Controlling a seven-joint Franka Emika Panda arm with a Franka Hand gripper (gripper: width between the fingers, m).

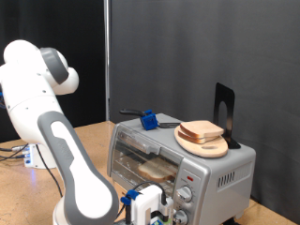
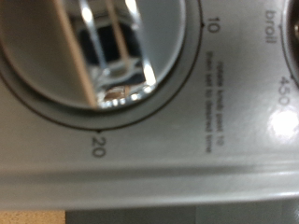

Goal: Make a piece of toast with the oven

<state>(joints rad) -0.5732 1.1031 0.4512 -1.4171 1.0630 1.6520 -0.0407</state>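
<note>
The silver-grey toaster oven (image 1: 208, 161) stands on the wooden table with its glass door shut. A slice of toast (image 1: 156, 170) lies inside on the rack, seen through the glass. My gripper (image 1: 157, 202) is at the oven's front, right at its two round knobs (image 1: 185, 195). The wrist view is filled by one shiny knob (image 2: 103, 47) and the oven's panel (image 2: 234, 112) with the marks 10, 20, broil and 450. My fingers do not show in it.
Two more bread slices lie stacked on a round wooden plate (image 1: 200, 147) on top of the oven. A blue object (image 1: 148, 119) with a black handle and a black stand (image 1: 225, 111) are also up there. Cables lie at the exterior view's left.
</note>
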